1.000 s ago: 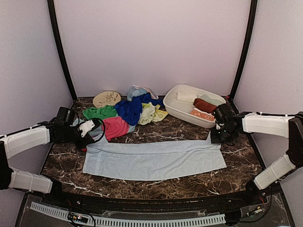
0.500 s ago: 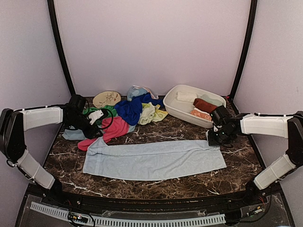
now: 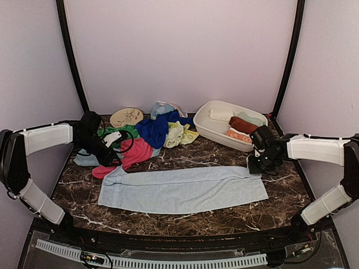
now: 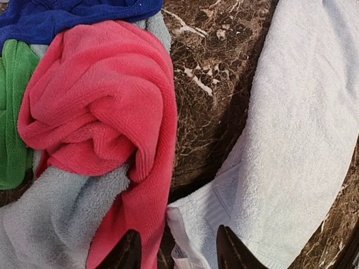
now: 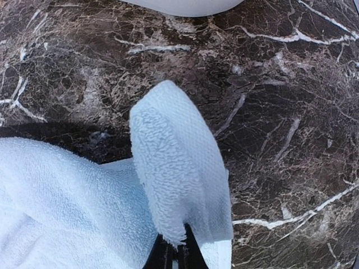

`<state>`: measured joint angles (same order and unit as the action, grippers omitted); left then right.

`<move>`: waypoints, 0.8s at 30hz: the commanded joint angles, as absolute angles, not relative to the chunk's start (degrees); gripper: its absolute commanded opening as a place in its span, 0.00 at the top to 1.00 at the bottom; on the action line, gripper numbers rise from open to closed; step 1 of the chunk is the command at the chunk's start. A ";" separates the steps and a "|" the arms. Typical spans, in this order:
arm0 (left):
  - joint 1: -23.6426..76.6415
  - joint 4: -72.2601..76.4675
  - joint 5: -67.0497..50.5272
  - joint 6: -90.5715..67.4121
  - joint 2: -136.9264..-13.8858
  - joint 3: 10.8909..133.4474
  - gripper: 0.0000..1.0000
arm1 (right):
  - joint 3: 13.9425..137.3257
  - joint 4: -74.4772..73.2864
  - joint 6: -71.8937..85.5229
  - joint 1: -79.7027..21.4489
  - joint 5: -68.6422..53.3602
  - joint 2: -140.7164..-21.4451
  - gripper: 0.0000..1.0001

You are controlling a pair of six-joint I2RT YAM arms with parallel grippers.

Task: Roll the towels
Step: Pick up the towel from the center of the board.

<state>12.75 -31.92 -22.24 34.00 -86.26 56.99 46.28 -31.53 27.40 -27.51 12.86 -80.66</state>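
At three o'clock on the marble surface (image 3: 224, 216), my right hand (image 5: 175, 253) pinches the pale blue towel (image 3: 185, 189) by its corner; at nine, my left hand (image 4: 175, 247) hangs open over the pink towel (image 4: 101, 106).

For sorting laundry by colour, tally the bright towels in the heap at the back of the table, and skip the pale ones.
pink-red towel: 1
green towel: 1
royal blue towel: 1
lime-yellow towel: 1
Total: 4

White shells (image 3: 47, 139), black joints (image 3: 90, 126), perhaps looped cable (image 3: 128, 144)
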 commanded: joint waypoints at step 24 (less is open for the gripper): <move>15.62 -31.64 -18.54 28.66 -89.70 58.36 1.00 | 58.64 -32.01 20.75 -19.85 8.41 -87.75 0.42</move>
<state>15.33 -30.94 -18.44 29.52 -92.31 56.34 57.14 -35.99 22.37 -20.86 10.85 -84.20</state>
